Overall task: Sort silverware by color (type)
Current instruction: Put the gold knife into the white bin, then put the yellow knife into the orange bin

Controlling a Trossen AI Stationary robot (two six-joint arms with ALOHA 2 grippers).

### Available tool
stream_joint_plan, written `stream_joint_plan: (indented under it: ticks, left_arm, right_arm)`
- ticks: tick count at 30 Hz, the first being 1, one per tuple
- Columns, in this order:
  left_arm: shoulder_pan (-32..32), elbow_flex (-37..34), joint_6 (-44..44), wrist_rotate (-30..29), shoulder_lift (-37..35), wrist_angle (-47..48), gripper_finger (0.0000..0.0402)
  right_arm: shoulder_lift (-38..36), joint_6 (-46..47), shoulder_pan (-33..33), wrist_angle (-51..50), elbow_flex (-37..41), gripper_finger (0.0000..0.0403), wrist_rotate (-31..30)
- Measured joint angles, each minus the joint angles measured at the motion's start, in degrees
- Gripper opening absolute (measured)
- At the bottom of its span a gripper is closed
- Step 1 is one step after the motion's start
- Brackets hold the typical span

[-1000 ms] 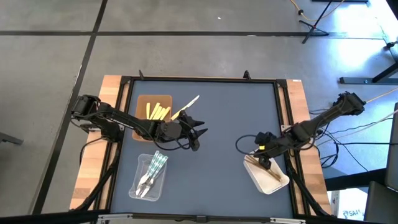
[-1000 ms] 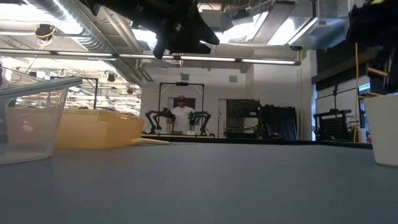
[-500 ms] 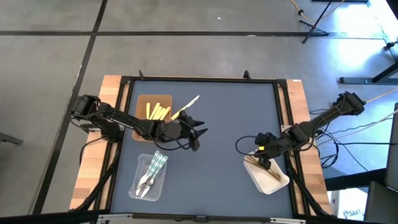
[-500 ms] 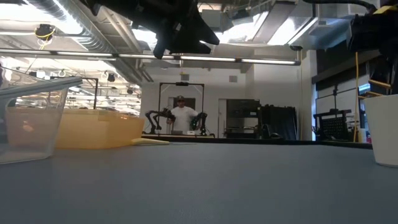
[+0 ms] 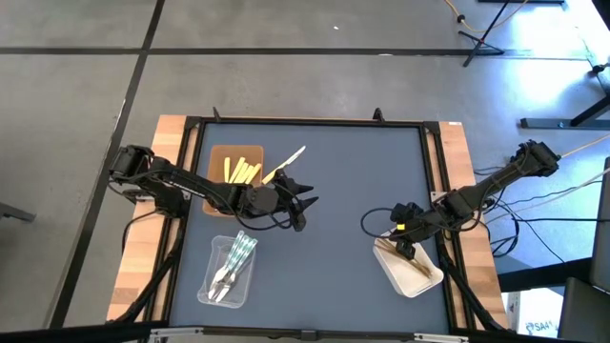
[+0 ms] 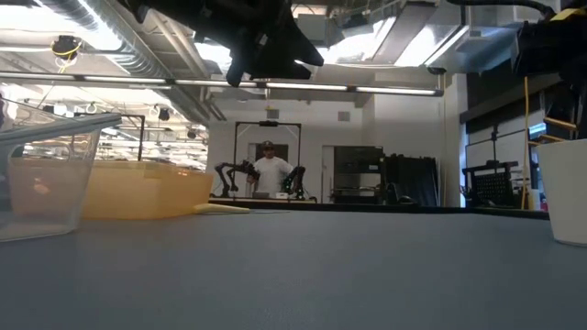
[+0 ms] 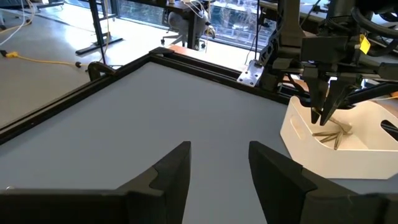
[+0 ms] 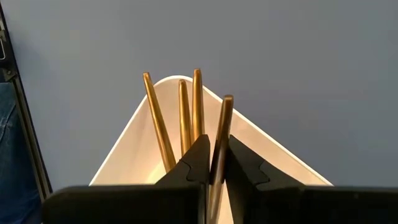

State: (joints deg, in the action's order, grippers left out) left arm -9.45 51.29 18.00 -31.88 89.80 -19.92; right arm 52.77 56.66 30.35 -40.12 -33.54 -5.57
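Observation:
My right gripper (image 5: 408, 250) hangs over the white tray (image 5: 424, 278) at the table's near right, shut on a tan wooden utensil (image 8: 221, 124). Three more wooden utensils (image 8: 180, 118) lie in that tray, their ends leaning on its corner rim. My left gripper (image 5: 303, 202) stands open above the table's middle left, with nothing between its fingers. Yellow utensils (image 5: 243, 171) lie in the brown tray (image 5: 221, 152). Teal-and-white-handled ones (image 5: 232, 259) lie in the clear tray (image 5: 212, 286). One yellow-handled knife (image 5: 286, 163) lies on the table beside the brown tray. My right gripper pinches the wooden utensil's shaft (image 8: 219, 149) between its two fingers, which point steeply down into the tray and lie along it. The utensil's far end (image 8: 227, 101) reaches out over the tray's corner rim; whether it rests there I cannot tell.
A black frame (image 5: 305, 122) borders the grey table top. The middle of the table between the trays is bare mat (image 5: 353, 181). A person (image 6: 272, 172) stands far off in the room behind.

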Motion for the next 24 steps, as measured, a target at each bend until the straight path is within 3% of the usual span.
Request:
stream_joint_plan:
  ticks: [9,18,24]
  left_arm:
    - [0.0,0.0,0.0,0.0,0.0,0.0,0.0157]
    - [0.0,0.0,0.0,0.0,0.0,0.0,0.0157]
    - [0.0,0.0,0.0,0.0,0.0,0.0,0.0157]
  right_arm:
    - [0.0,0.0,0.0,0.0,0.0,0.0032,0.4]
    - [0.0,0.0,0.0,0.0,0.0,0.0103,0.6]
    - [0.0,-0.1,0.0,0.0,0.0,0.0120,0.6]
